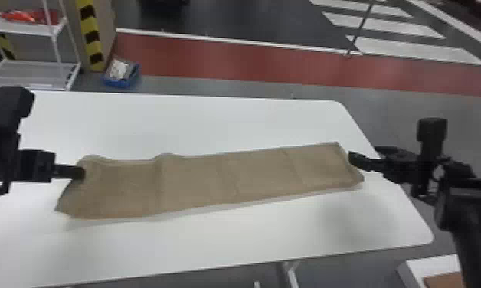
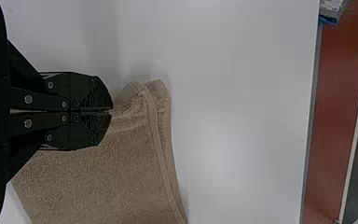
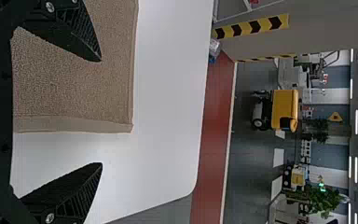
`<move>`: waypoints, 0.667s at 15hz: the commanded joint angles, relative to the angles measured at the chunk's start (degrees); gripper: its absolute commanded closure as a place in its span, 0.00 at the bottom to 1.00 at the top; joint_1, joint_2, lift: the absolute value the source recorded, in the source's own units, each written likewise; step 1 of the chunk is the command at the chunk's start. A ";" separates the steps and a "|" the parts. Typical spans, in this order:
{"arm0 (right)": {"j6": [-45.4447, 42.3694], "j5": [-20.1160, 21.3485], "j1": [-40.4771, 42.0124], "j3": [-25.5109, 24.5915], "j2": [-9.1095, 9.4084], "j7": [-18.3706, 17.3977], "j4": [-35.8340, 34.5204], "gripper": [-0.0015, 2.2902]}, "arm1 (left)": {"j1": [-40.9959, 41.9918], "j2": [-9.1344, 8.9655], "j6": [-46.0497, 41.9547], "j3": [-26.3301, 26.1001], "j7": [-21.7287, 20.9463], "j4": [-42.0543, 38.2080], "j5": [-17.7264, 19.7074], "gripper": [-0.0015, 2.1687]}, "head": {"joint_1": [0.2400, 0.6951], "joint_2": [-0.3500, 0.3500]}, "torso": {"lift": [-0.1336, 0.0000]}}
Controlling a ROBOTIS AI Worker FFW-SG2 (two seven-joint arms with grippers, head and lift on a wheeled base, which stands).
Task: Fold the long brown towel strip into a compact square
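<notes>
Across the white table lies the long brown towel strip (image 1: pixel 228 176), spread lengthwise from left to right. At its left end my left gripper (image 1: pixel 80 173) is closed on the edge. In the left wrist view the left gripper (image 2: pixel 112 111) pinches bunched cloth of the towel (image 2: pixel 107 182), whose edge looks doubled there. At the strip's right end stands my right gripper (image 1: pixel 352 161). Seen in the right wrist view, the right gripper (image 3: pixel 101 112) is wide open, its fingers apart with the hemmed end of the towel (image 3: pixel 74 88) between and beneath them.
The white table (image 1: pixel 213 122) has its right edge just beyond the towel's end. Behind it on the floor is a blue bin (image 1: pixel 121 74), beside a white shelf rack (image 1: pixel 33 72). A white box (image 1: pixel 429 266) sits below the table's front right.
</notes>
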 commanded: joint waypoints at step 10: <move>-1.88 -0.54 0.50 -0.04 -0.69 0.25 0.79 0.04 | -8.06 -3.30 2.80 1.63 4.09 -0.80 3.24 0.80 | 1.00 0.17 | 0.10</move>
